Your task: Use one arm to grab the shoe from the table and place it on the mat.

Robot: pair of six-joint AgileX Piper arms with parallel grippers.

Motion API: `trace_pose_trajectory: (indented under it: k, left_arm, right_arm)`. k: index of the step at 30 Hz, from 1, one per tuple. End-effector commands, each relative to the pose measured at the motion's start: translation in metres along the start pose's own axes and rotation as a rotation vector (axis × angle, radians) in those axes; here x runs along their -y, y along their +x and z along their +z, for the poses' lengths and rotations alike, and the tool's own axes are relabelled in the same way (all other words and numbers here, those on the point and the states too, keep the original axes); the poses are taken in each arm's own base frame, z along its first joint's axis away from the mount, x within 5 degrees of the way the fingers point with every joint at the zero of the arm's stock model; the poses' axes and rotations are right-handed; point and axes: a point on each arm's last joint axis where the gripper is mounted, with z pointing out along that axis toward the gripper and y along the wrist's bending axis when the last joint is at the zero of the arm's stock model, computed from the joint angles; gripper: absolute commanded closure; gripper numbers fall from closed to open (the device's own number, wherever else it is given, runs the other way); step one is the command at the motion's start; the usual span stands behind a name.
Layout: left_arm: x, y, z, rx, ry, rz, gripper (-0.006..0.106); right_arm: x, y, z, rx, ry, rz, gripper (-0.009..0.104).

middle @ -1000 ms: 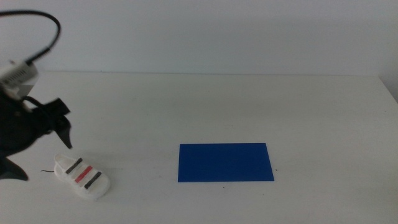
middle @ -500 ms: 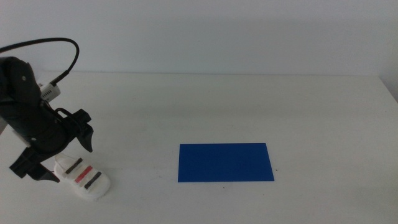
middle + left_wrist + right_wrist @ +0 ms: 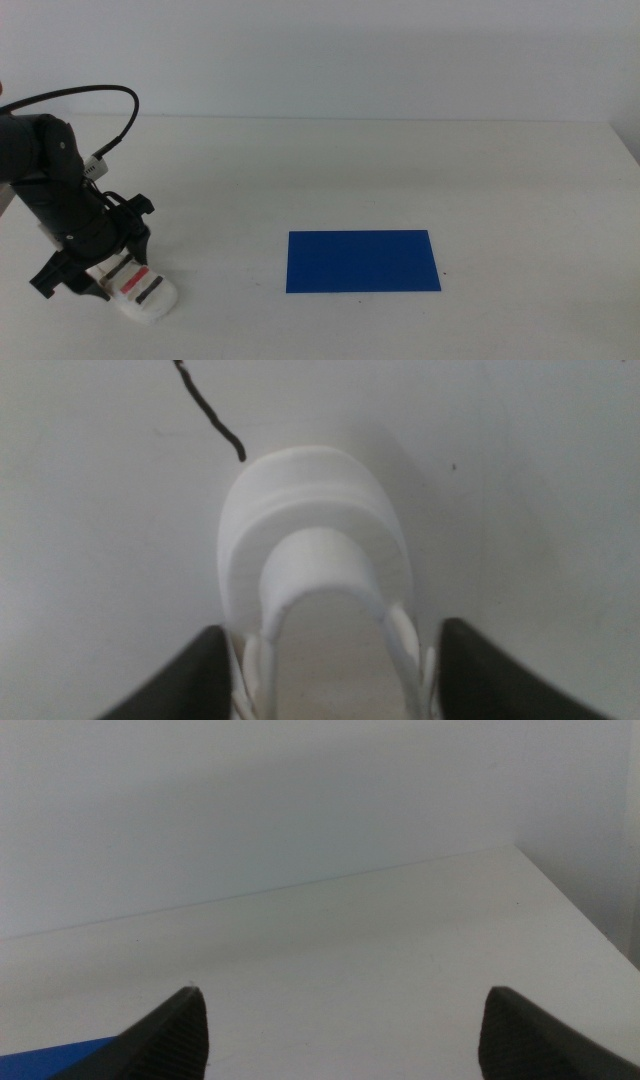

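The shoe (image 3: 146, 291), a small white sandal with dark and red straps, lies on the table (image 3: 330, 170) at the front left. My left arm reaches down over its heel end, and the left gripper (image 3: 98, 264) is open. In the left wrist view the two jaws stand either side of the shoe (image 3: 310, 555), apart from it, around the left gripper (image 3: 332, 632). The blue mat (image 3: 362, 261) lies flat at the table's middle front, well to the right of the shoe. My right gripper (image 3: 345, 1005) is open and empty, out of the middle view.
A thin black thread (image 3: 208, 410) lies on the table just beyond the shoe's heel. A corner of the mat (image 3: 50, 1055) shows in the right wrist view. The table's right edge (image 3: 625, 150) is far from both.
My left arm has swung in from the left and lowered, so that its open gripper now straddles the shoe's heel end. The shoe and the mat have not moved.
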Motion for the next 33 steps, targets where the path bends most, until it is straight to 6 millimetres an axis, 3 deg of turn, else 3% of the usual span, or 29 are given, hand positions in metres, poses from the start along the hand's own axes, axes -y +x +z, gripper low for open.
trace_pose_trajectory:
  k: [1,5,8,15,19,23,26,29,33]
  left_arm:
    - [0.001,-0.001,-0.002,0.012,0.009,0.004,0.050]
    - [0.012,0.012,-0.010,-0.008,0.044,-0.019,0.085]
    - [0.035,0.034,-0.025,0.013,0.020,0.015,0.102]
    - [0.119,0.086,-0.049,0.015,-0.005,0.223,0.102]
    - [0.165,0.123,-0.042,0.018,-0.004,0.354,0.102]
    - [0.198,0.160,-0.027,0.002,0.019,0.472,0.102]
    - [0.216,0.177,-0.017,0.053,0.033,0.609,0.102]
    - [0.225,0.181,-0.010,0.056,0.042,0.791,0.101]
    - [0.227,0.184,-0.010,0.039,0.057,1.223,0.101]
  right_arm:
    - [0.000,0.000,0.000,0.010,-0.001,-0.017,0.016]
    - [0.000,0.000,0.000,0.010,-0.001,-0.017,0.016]
    - [0.000,0.000,0.000,0.010,-0.001,-0.017,0.016]
    - [0.000,0.000,0.000,0.010,-0.001,-0.017,0.016]
    - [0.000,0.000,0.000,0.010,-0.001,-0.017,0.016]
    - [0.000,0.000,0.000,0.010,-0.001,-0.017,0.016]
    - [0.000,0.000,0.000,0.010,-0.001,-0.017,0.016]
    - [0.000,0.000,0.000,0.010,-0.001,-0.017,0.016]
    - [0.000,0.000,0.000,0.010,-0.001,-0.017,0.016]
